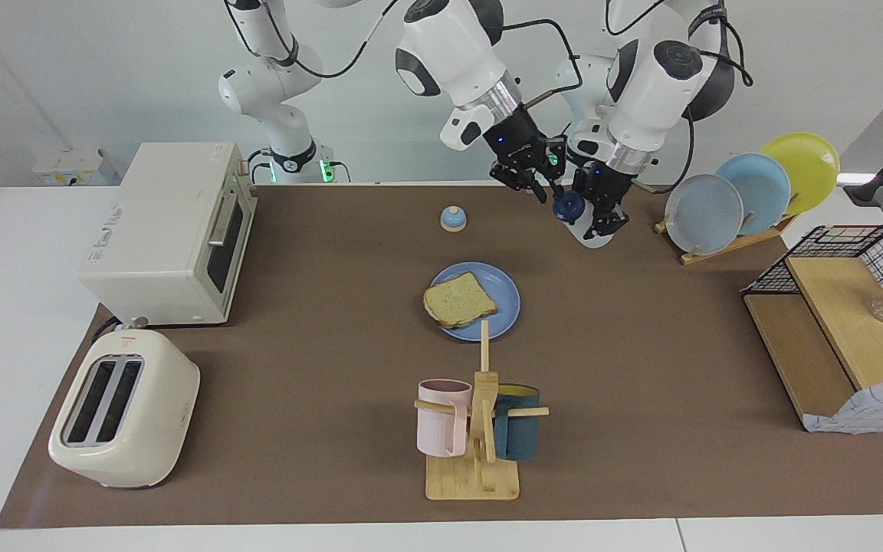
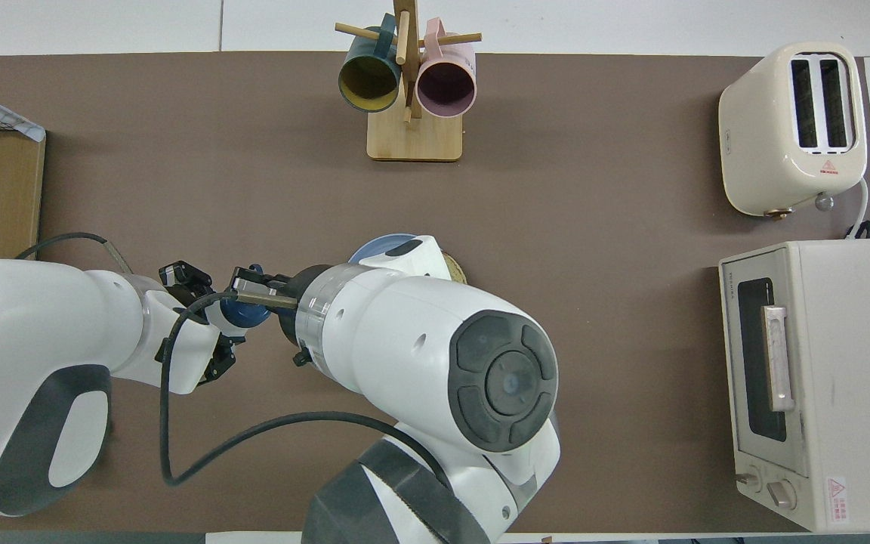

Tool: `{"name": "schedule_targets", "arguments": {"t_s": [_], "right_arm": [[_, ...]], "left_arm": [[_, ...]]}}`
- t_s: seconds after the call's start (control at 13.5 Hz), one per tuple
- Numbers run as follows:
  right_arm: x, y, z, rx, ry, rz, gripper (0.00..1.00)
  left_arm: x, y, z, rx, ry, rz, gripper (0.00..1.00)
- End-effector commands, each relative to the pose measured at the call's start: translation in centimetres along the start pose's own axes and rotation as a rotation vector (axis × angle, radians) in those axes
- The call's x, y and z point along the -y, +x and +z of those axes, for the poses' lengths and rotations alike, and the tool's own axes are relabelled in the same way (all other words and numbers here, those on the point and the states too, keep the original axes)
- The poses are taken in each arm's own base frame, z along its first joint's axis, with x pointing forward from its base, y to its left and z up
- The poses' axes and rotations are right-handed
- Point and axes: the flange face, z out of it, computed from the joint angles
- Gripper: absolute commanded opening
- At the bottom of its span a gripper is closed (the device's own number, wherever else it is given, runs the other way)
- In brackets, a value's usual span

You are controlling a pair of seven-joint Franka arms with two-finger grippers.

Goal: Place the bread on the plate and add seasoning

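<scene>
Square tan toast slice (image 1: pixel 460 300) lies on round blue plate (image 1: pixel 504 294) mid-table. Left gripper (image 1: pixel 599 217) clamped on translucent white seasoning bottle with navy cap (image 1: pixel 581 218), held tilted in air. Right gripper (image 1: pixel 545 182) at bottle's cap; fingers part open.

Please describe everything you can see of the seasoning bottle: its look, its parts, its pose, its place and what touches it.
The bottle is small, of translucent white plastic, with a dark blue cap that bears a loop. It is off the table, tilted, cap up and toward the right arm's end. The left gripper is shut on its body. The right gripper is at the cap; whether its fingers touch it cannot be told. The bottle hangs nearer to the robots than the plate, not over it, between the bell and the plate rack.
</scene>
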Motion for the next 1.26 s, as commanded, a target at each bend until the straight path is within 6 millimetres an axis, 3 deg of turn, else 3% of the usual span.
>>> {"name": "schedule_targets", "arguments": {"t_s": [0.0,0.45,1.19], "right_arm": [[0.6,-0.7,0.4,-0.006,0.004,-0.031,0.31],[0.4,0.6,-0.3,-0.020,0.011,-0.019,0.24],[0.2,0.4,0.2,-0.016,0.004,-0.022,0.17]], "left_arm": [[-0.5,-0.4,-0.3,-0.026,0.006,0.013,0.00],[-0.6,-0.3,-0.3,-0.026,0.006,0.016,0.00],[-0.6,-0.4,-0.3,-0.026,0.006,0.014,0.00]]}}
